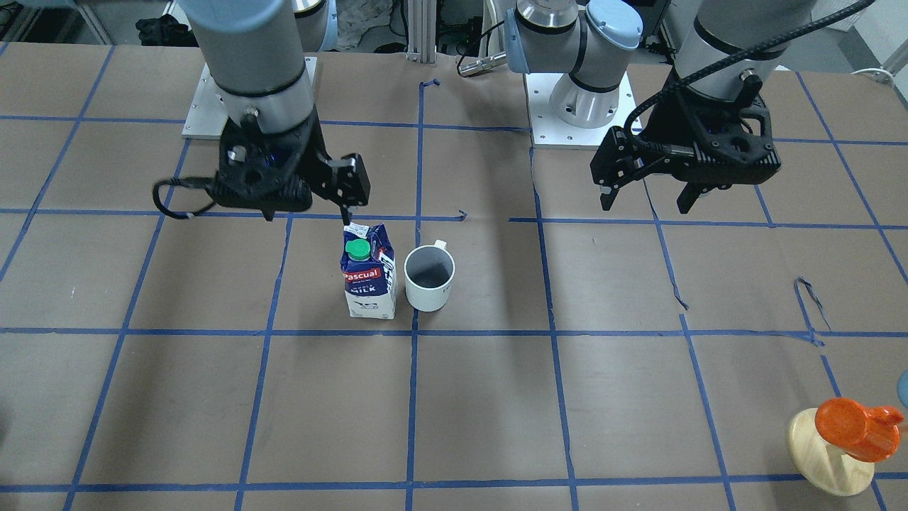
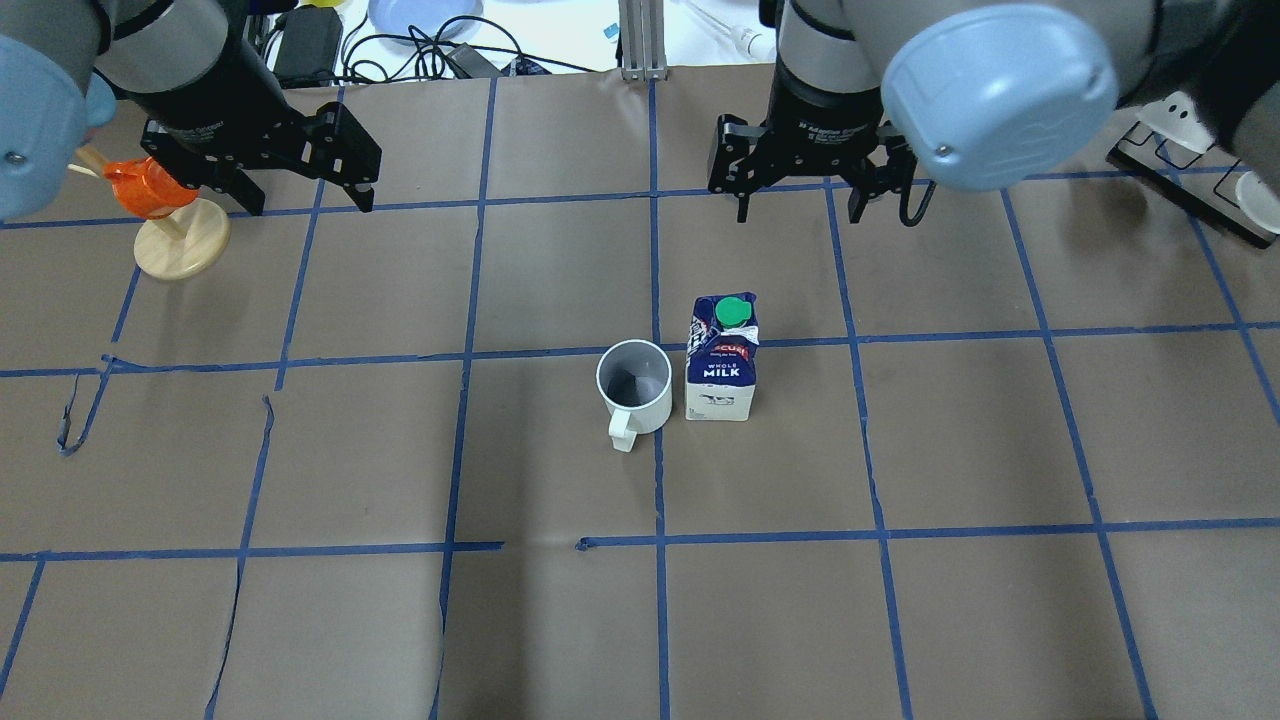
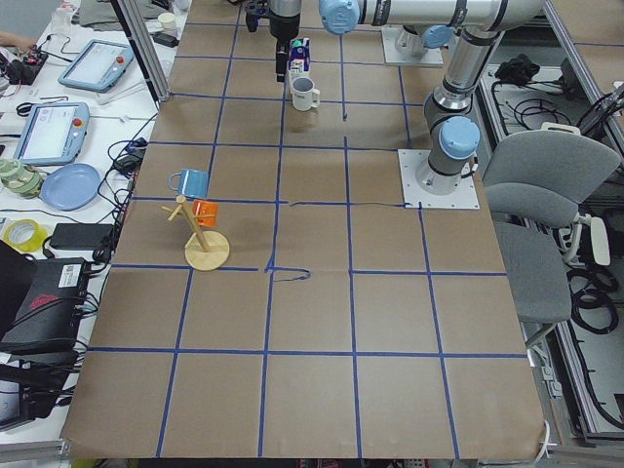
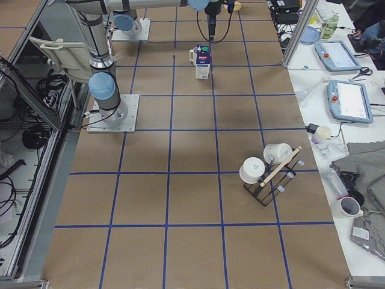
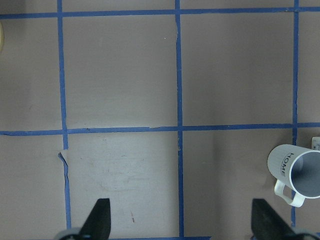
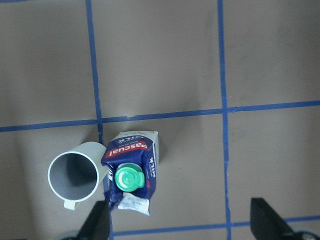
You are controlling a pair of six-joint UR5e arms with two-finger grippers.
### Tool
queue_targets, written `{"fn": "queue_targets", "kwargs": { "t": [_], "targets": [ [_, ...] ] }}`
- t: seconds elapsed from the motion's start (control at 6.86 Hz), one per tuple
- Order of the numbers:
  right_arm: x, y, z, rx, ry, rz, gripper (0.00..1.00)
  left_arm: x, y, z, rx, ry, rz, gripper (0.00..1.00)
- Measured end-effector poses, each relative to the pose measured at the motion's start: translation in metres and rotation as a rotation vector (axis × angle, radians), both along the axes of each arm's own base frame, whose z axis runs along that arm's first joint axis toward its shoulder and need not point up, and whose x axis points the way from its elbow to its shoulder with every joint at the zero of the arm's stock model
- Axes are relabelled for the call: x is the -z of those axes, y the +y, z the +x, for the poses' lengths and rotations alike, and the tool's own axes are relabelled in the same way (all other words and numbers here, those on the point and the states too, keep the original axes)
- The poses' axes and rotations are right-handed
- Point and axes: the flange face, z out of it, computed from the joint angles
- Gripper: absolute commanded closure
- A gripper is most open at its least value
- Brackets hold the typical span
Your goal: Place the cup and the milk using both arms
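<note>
The milk (image 1: pixel 369 273) stands upright near the table's middle, green cap up. The cup (image 1: pixel 429 278) stands upright and empty close beside it, on the robot's left of the carton. In the overhead view the cup (image 2: pixel 635 385) has its handle toward the robot and the milk (image 2: pixel 722 365) stands to its right. My right gripper (image 2: pixel 800 215) is open and empty, hovering above the table beyond the milk (image 6: pixel 131 172). My left gripper (image 2: pixel 308 205) is open and empty, far off to the left of the cup (image 5: pixel 297 172).
A wooden mug stand (image 2: pixel 180 245) with an orange cup (image 2: pixel 145 185) stands on the far side of the table, to the left. A blue mug (image 3: pixel 190 182) hangs on the same stand. A dark rack with white mugs (image 4: pixel 267 174) stands at the table's right end.
</note>
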Motion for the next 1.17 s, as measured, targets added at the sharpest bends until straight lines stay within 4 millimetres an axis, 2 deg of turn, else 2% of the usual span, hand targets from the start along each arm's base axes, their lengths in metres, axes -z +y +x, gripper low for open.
{"fn": "queue_targets", "kwargs": {
  "t": [0.29,0.44,0.73,1.17],
  "targets": [
    [-0.039,0.011,-0.040,0.059,0.038,-0.034,0.00,0.000,0.000,0.000,0.000,0.000,0.000,0.00],
    [-0.046,0.011,-0.055,0.065,0.043,-0.044,0.00,0.000,0.000,0.000,0.000,0.000,-0.001,0.00],
    [-0.047,0.003,-0.080,-0.004,0.046,-0.038,0.00,0.000,0.000,0.000,0.000,0.000,0.000,0.00],
    [-0.046,0.001,-0.086,-0.037,0.049,-0.031,0.00,0.000,0.000,0.000,0.000,0.000,0.000,0.00]
  ]
}}
